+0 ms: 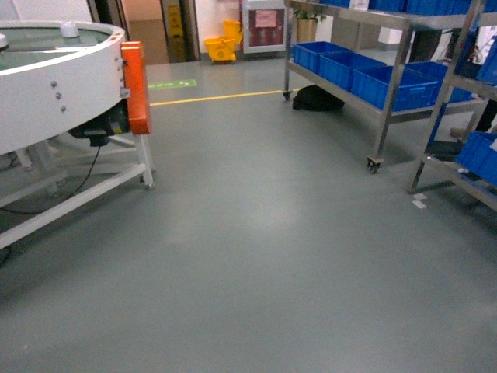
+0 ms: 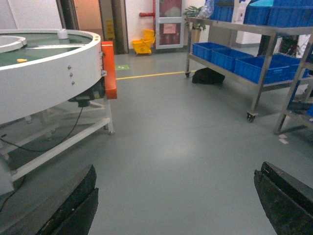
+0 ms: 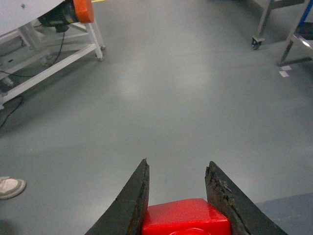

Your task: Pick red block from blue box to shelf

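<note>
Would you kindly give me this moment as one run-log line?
phase: carrying | right gripper: shut on red block | left gripper: open, empty | shelf: ahead right, not reached

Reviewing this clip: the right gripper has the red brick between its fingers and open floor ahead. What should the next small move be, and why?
Probably roll the base forward and right toward the stainless-steel wheeled shelf. The right gripper is shut on the small bright red plastic block, the left gripper hangs open, and grey floor lies between robot and shelf.

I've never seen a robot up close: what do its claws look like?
Only the jaws show; no arms or cables are visible. The left gripper has two broad, flat, black fingers with a rough, worn surface. The right gripper has dark, tapering, pointed fingers with chipped, scuffed edges.
</note>
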